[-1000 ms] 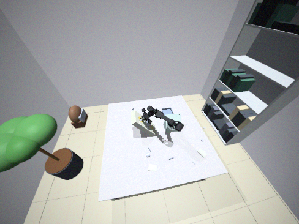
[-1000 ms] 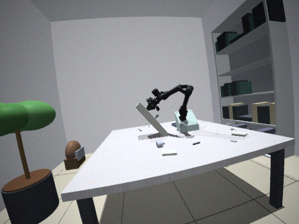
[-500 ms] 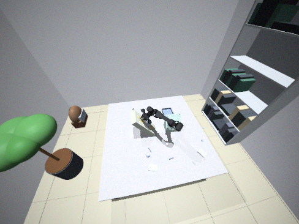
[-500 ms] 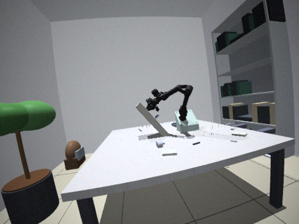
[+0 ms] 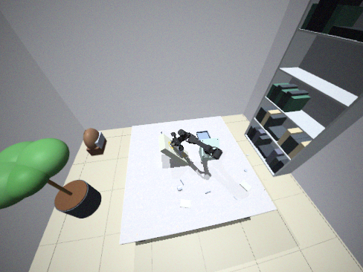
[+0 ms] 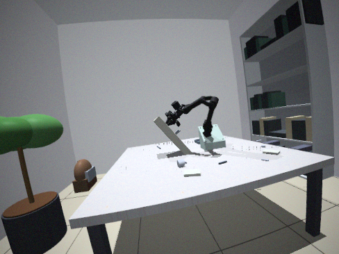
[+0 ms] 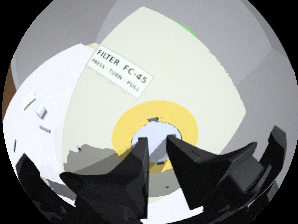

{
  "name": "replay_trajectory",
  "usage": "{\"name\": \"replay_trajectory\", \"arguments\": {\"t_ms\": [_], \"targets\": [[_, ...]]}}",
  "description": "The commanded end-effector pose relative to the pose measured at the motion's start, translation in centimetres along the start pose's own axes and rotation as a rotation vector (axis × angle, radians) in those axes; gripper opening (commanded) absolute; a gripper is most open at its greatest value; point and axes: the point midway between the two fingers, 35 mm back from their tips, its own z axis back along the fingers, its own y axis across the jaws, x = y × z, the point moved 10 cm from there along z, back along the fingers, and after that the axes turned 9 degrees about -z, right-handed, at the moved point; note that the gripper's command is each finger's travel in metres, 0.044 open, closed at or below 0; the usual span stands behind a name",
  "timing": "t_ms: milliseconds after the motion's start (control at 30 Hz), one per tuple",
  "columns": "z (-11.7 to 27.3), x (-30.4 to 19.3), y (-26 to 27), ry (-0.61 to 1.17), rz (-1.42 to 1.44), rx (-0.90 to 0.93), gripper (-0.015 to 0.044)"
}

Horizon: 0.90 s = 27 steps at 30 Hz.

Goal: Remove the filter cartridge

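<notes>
The cream service panel leans tilted on the white table. In the wrist view the pale round filter cartridge sits flush inside a yellow ring, under a label reading "FILTER FC-45, PRESS TURN PULL". My gripper is at the cartridge's face with its two dark fingers apart, on either side of the middle of the face. The slots are partly hidden behind the fingers. A small blue-rimmed tray lies behind the arm's base.
The arm stands on a pale green block. Small loose pieces lie on the table in front. A shelf, a plant and a brown ornament stand off the table.
</notes>
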Motion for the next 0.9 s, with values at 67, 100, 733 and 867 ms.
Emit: {"name": "replay_trajectory", "arguments": {"t_ms": [67, 100, 733, 867], "targets": [[-0.02, 0.02, 0.00, 0.001, 0.002, -0.003, 0.0038], [-0.02, 0.02, 0.00, 0.001, 0.002, -0.003, 0.0031], [-0.47, -0.05, 0.03, 0.008, 0.472, -0.005, 0.0000], [-0.49, -0.05, 0.03, 0.008, 0.610, -0.004, 0.0000]]}}
